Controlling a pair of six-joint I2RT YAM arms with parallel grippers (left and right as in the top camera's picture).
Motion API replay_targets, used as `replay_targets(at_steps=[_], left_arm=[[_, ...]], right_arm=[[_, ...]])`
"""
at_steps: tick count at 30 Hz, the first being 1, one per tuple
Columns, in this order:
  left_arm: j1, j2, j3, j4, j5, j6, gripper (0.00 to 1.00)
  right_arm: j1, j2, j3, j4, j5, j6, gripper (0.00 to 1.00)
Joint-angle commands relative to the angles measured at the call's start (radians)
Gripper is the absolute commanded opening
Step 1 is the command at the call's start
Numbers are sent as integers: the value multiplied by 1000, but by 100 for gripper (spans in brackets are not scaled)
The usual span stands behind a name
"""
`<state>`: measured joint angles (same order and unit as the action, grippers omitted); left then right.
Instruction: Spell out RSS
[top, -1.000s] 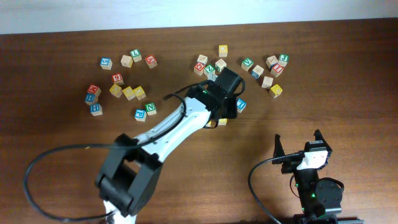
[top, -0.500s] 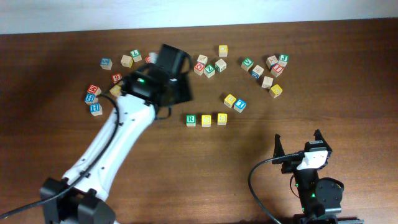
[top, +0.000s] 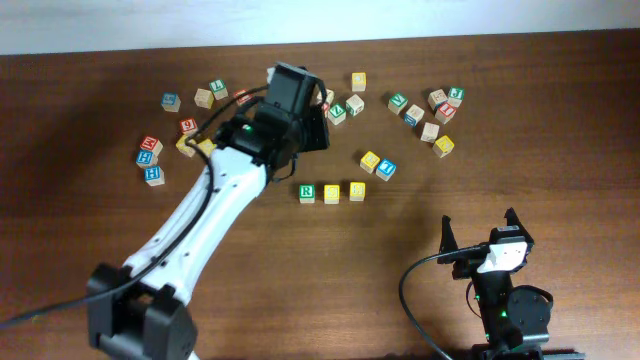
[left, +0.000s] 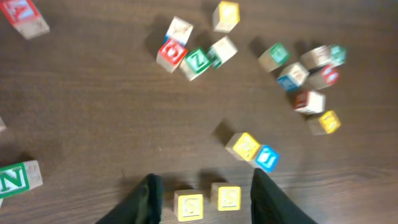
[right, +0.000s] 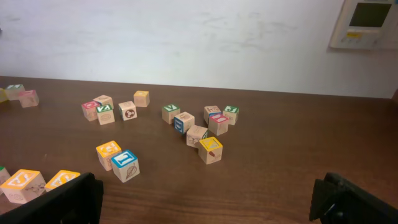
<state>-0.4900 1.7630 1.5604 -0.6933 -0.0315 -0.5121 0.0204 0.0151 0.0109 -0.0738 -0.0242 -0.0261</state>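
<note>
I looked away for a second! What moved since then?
The left gripper, open and empty, swung away from the middle, farther out and to the left. That uncovered the row: the green-faced wooden R cube and the two yellow-faced wooden S cubes. The right gripper, wide open, and the scattered loose cubes stayed put.

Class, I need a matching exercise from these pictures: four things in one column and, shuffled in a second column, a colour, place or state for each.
Things:
1. R cube
2. middle cube of the row
3. blue cube nearest the row
4. right gripper

Descriptions:
a. open, holding nothing
b. green face, left end of the row in the overhead view
c. beside a yellow cube that is not in the row
d. yellow face, marked S

Pairs: 1-b; 2-d; 3-c; 4-a
</note>
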Motion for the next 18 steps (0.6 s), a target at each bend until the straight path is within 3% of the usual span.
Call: replay_targets(at_steps=[1,3,4,7,12,14,18], left_arm=[[37,12,-8,-13,-40,10,54],[70,-7,-8,-47,-40,10,71],[87,-17,-8,-68,-40,10,73],[137,-42,-8,-142,-40,10,99],[197,-45,-8,-256,-60,10,99],[212,-45,-8,-292,-68,10,99],[220,-45,-8,-319,-71,10,99]], right_arm=[[6,-2,-5,-5,2,4,98],[6,-2,-5,-5,2,4,98],[6,-2,-5,-5,2,4,98],[6,-2,-5,-5,2,4,98],[6,-2,-5,42,-3,8,98],[6,-2,-5,96,-94,67,98],[6,-2,-5,139,-574,371,98]])
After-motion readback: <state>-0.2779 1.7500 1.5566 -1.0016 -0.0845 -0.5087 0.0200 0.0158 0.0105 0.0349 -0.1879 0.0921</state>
